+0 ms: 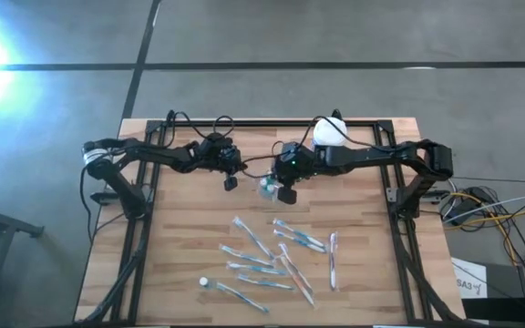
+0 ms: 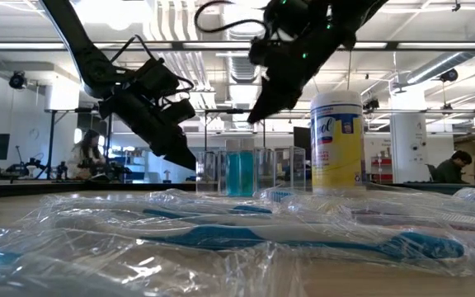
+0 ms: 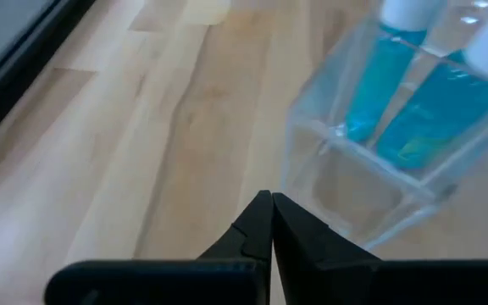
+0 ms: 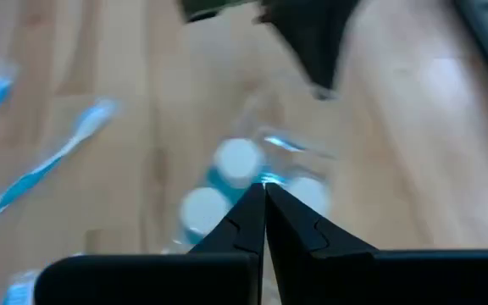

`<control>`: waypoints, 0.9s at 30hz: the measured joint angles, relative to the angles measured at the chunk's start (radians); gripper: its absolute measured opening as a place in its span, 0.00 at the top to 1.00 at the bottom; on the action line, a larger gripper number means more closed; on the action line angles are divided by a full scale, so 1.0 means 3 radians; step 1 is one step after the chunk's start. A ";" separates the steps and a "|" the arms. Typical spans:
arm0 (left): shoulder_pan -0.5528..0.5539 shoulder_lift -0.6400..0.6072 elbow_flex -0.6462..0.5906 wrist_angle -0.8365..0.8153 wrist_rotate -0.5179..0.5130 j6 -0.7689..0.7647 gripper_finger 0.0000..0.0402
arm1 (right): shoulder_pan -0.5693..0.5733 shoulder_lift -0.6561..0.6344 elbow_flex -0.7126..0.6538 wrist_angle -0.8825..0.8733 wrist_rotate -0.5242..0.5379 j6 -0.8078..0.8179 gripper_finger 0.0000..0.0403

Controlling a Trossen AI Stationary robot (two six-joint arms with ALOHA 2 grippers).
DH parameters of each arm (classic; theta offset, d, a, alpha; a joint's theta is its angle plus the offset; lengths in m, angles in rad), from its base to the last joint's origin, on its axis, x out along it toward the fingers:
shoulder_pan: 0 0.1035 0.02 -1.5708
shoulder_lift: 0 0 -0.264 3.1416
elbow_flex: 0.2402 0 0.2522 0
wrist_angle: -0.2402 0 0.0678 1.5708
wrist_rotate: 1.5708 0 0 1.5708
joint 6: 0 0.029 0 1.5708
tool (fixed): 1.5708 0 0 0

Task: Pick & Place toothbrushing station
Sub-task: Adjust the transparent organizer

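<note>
The toothbrushing station (image 1: 269,188), a small clear holder with blue tubes standing in it, is sitting on the wooden tabletop (image 1: 180,237) near the middle of its far half, just in front of the yellow-labelled canister (image 1: 329,132) by the far edge. Both arms are reaching in from the side edges and meeting over it. The left pincer (image 1: 231,182) is hanging just beside the holder with its fingers clenched on nothing. The right pincer (image 1: 286,193) is hovering directly above the tubes' white caps (image 4: 238,158), likewise clenched and empty. With both tips pressed together, neither arm looks ready to grasp yet; they are probably lining up on the holder before opening. Wrapped toothbrushes (image 1: 272,251) are lying scattered across the near half of the tabletop, well apart from the station, likely waiting to be sorted. The surface is pale wood planking in a black frame. Beyond it, the room is showing ceiling ducts, columns and people seated at desks.
</note>
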 joint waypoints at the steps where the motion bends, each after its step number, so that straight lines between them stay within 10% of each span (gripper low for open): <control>1: 0.0000 -0.0004 0.0000 0.0000 -0.0037 0.0000 0.96 | 0.0020 -0.0057 0.0000 -0.0011 0.0046 0.0052 0.98; 15: 0.0021 -0.0017 0.0004 -0.0003 -0.0060 -0.0051 0.98 | 0.1016 0.0226 -0.0006 0.0122 0.0195 0.0863 0.98; 27: 0.0017 -0.0059 0.0006 -0.0045 -0.0024 -0.0172 0.95 | 0.1009 0.0671 -0.0011 -0.0034 0.0912 0.1426 0.98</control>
